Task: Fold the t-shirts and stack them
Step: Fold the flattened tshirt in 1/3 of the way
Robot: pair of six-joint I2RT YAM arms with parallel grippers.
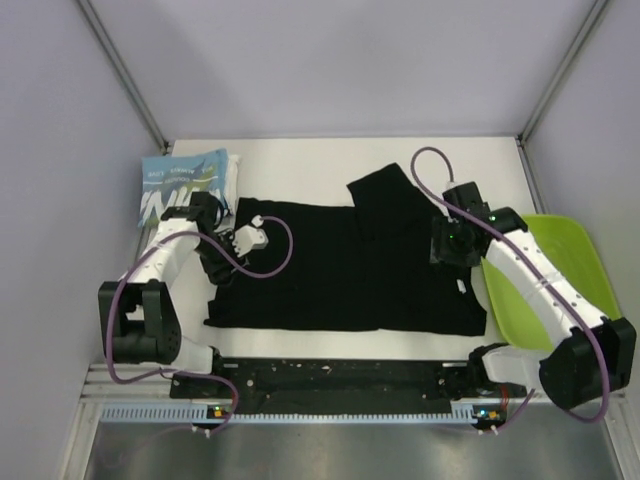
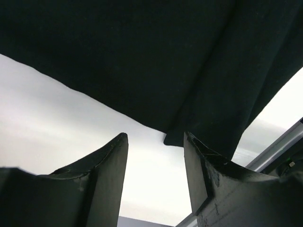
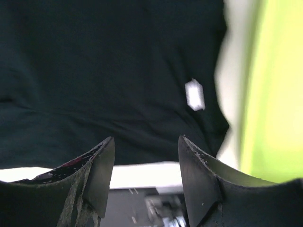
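The black t-shirt lies spread across the middle of the white table, one sleeve sticking out at the back. Its small white neck label shows in the right wrist view. The light blue t-shirt with white lettering lies folded at the back left. My left gripper is open and empty at the black shirt's left edge; the shirt fills the top of its view. My right gripper is open and empty above the shirt's right side.
A lime-green tray sits at the right, next to the right arm, and shows in the right wrist view. Grey walls enclose the table. The dark rail with the arm bases runs along the near edge.
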